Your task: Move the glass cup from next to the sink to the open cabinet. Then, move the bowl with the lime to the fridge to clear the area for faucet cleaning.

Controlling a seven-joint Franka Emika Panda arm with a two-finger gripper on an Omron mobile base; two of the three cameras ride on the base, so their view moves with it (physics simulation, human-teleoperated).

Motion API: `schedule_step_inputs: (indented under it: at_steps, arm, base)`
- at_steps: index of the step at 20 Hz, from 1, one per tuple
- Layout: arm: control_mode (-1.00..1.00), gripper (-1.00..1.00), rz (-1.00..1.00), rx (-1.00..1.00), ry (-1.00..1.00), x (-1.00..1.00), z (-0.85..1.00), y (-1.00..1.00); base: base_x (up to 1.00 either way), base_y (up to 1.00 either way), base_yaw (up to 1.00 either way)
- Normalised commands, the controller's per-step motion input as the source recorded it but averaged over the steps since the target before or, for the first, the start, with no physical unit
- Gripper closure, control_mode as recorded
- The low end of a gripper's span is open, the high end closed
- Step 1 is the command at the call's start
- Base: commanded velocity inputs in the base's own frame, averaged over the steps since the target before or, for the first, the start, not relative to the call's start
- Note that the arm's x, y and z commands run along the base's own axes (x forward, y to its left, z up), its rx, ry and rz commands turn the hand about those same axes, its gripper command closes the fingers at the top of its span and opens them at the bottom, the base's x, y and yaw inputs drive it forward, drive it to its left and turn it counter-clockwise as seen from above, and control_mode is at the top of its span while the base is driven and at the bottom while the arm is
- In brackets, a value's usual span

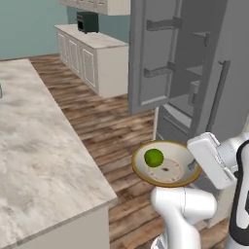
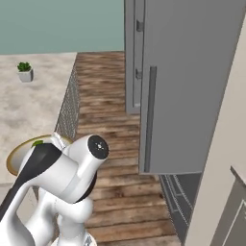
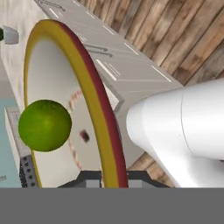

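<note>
The gripper [image 3: 109, 177] is clamped on the rim of the bowl [image 1: 168, 163], holding it in the air above the wood floor [image 1: 112, 126], beside the marble counter [image 1: 39, 155]. The lime [image 1: 153, 157] sits inside the bowl. Beyond it stands the fridge [image 1: 194, 73], its door [image 1: 155, 58] open, showing shelves and door racks.

No text, label, brand, number or sign can be read in any of the views. The bowl [image 1: 168, 163] carries only a faint reddish ring and a small dark spot on its cream inside, not lettering. The fridge [image 1: 194, 73] door and shelves are plain grey, and the small black appliance [image 1: 87, 22] on the far white cabinets shows no legible marking.
</note>
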Motion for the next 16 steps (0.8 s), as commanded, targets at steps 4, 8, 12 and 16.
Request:
schedule_step_inputs:
  at_steps: [4, 8, 12, 16]
  arm:
    - [1.0, 1.0, 0.0, 0.0, 0.0, 0.0, 0.0, 0.0]
    - [1.0, 1.0, 0.0, 0.0, 0.0, 0.0, 0.0, 0.0]
    - [1.0, 1.0, 0.0, 0.0, 0.0, 0.0, 0.0, 0.0]
    - [1.0, 1.0, 0.0, 0.0, 0.0, 0.0, 0.0, 0.0]
  base:
    - [0.45, 0.04, 0.23]
    - [0.23, 0.0, 0.21]
    - [0.4, -0.08, 0.11]
    - [0.6, -0.52, 0.22]
